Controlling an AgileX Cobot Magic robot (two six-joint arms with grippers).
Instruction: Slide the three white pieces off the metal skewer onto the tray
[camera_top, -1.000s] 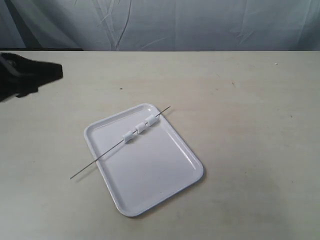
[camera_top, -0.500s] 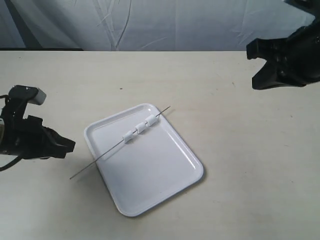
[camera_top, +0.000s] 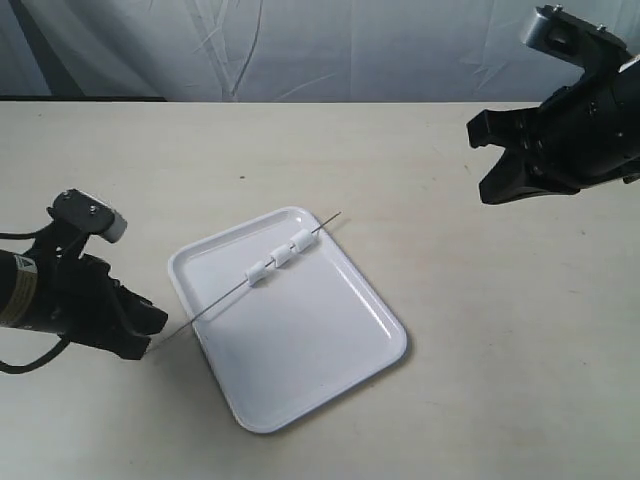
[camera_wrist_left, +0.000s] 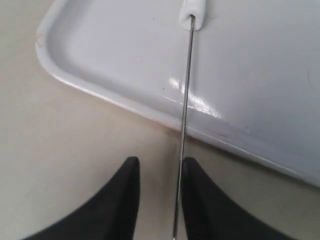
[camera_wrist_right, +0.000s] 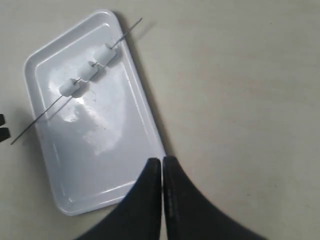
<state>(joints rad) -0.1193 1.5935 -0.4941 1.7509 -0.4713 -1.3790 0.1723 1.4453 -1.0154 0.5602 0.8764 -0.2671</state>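
The white tray (camera_top: 340, 350) lies mid-table with the thin metal skewer (camera_top: 210, 309) slanting across its far-left corner. Three white pieces (camera_top: 281, 255) are threaded on it over the tray. My left gripper (camera_top: 152, 328) sits low at the skewer's near end, which overhangs the table. In the left wrist view the left gripper (camera_wrist_left: 159, 167) is open, with the skewer (camera_wrist_left: 184, 100) running between the fingers close against one finger (camera_wrist_left: 192, 172), leading to the nearest piece (camera_wrist_left: 192, 12). My right gripper (camera_top: 488, 195) hovers high at the right; the right gripper (camera_wrist_right: 162, 162) is shut and empty, above the bare table right of the tray.
The beige table (camera_top: 480, 330) spreads around the tray. A pale draped backdrop (camera_top: 330, 45) closes the far side. The left arm's black body (camera_top: 60, 295) with its cable rests low at the left edge.
The left arm has come down and right until its fingers straddle the skewer's near end. The right arm has shifted slightly left and lower. Tray, skewer and pieces have not moved.
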